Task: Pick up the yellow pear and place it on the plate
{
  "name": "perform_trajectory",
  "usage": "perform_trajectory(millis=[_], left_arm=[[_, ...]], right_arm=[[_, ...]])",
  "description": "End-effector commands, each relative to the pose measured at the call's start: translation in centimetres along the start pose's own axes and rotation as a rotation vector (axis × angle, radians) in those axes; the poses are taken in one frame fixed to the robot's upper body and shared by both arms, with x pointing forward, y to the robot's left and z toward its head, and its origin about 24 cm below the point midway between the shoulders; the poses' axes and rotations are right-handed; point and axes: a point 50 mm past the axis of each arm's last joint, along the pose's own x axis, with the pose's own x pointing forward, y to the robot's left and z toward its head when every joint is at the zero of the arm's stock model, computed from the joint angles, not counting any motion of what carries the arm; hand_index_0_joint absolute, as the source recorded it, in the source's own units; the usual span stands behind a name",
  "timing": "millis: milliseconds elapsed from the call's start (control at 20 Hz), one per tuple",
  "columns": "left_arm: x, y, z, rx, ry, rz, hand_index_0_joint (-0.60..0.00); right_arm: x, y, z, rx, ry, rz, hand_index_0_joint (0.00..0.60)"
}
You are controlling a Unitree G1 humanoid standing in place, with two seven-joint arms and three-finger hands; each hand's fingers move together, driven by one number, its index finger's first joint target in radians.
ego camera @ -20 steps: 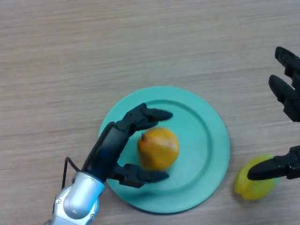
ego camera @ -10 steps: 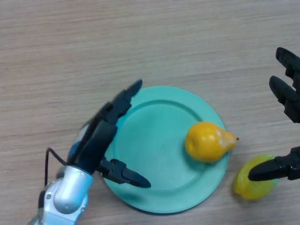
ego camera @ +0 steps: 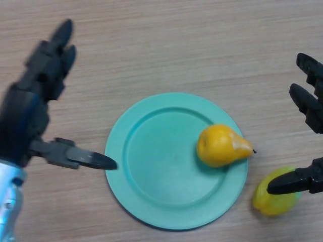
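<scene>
The left hand [ego camera: 30,108] hangs over the table [ego camera: 161,45] at the left, fingers straight and spread, its thumb pointing toward the plate's [ego camera: 151,196] left rim and holding nothing. The teal plate sits in the middle. The yellow pear [ego camera: 219,146] lies on the plate's right side, its narrow stem end reaching the right rim. Just off the plate, lower right, rests a yellow-green fruit [ego camera: 272,200]. The right hand [ego camera: 309,106] shows at the right edge, fingers spread, its thumb over that fruit.
</scene>
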Motion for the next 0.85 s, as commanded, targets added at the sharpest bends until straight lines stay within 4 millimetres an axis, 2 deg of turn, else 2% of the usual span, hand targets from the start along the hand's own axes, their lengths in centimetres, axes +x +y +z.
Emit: perform_trajectory(millis=[50,350,850], left_arm=[[-0.23,2.46,3.45,0.013,-0.161,0.036,0.0],[-0.31,2.9,3.49,0.025,-0.09,0.013,0.0],[-0.45,2.88,4.03,0.081,-0.103,0.08,0.0]], right_arm=[[-0.63,-0.84,3.2,-0.101,-0.231,-0.037,0.0],[-1.04,-0.8,3.82,-0.121,-0.27,-0.05,0.0],[-0.81,-0.58,3.88,-0.072,-0.276,-0.036,0.0]])
